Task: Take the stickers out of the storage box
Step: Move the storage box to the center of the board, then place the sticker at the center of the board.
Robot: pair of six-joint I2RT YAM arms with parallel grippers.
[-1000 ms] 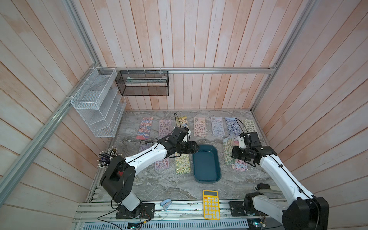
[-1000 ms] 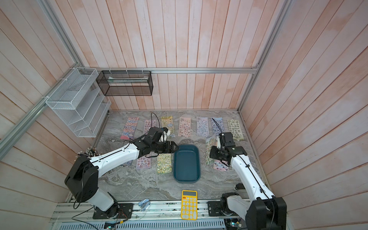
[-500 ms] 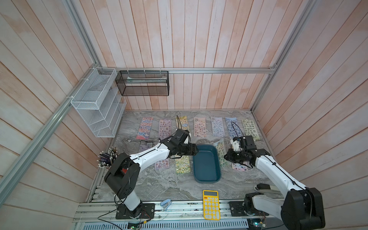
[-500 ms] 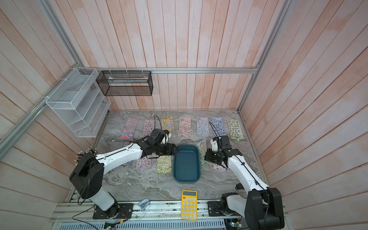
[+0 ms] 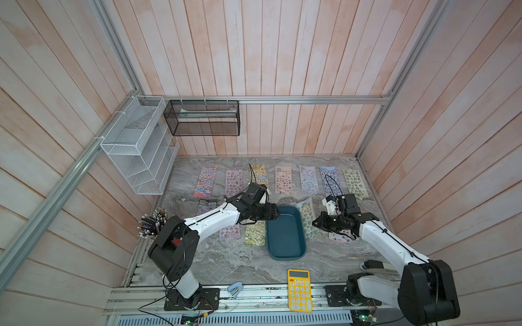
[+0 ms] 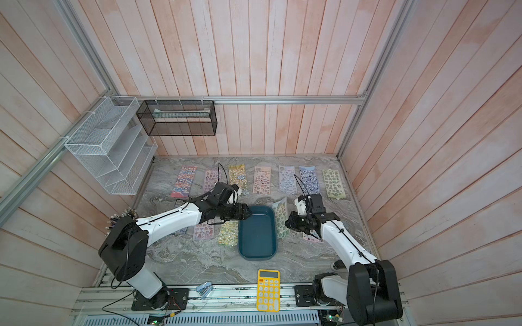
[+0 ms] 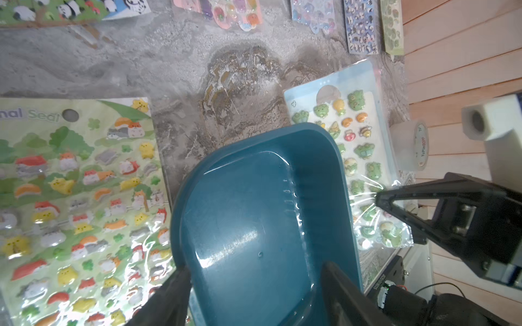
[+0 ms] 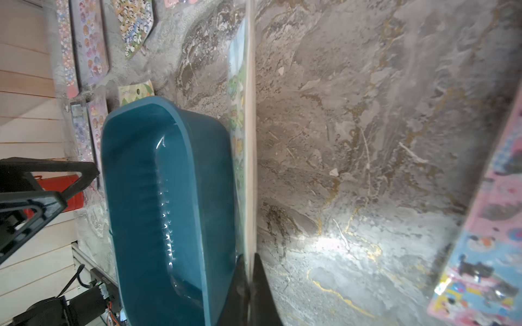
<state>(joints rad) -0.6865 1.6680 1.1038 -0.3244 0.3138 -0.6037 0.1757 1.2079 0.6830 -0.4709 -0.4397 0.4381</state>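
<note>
Pinched shut on one edge of a frog sheet, the right gripper holds it tipped up off the table, printed face toward the box and just outside its 3 o'clock wall. Standing a thin, floppy sheet on edge like that looks like the way to carry it clear of the rim without dragging it. The left gripper sits at the box's 11 o'clock corner with its jaws wide apart and nothing between them but that corner. One finger is outside the wall, the other over the inside. I'd guess it is there to stop the light box sliding, but I cannot tell whether it actually bears on the plastic.

Taking the table as the clock face, the box lies at the centre, long side running 12 to 6, and from where I stand its floor looks bare, so the frog sheet may well be the last one out. A row of sheets lies flat at 12 o'clock, spaced apart rather than stacked, probably so each stays easy to see and pick. More sheets lie at 9 o'clock, partly under the left arm, and a pink one lies at 3 o'clock beneath the right arm. A calculator sits at 6 o'clock on the table's edge, out of the way.
</note>
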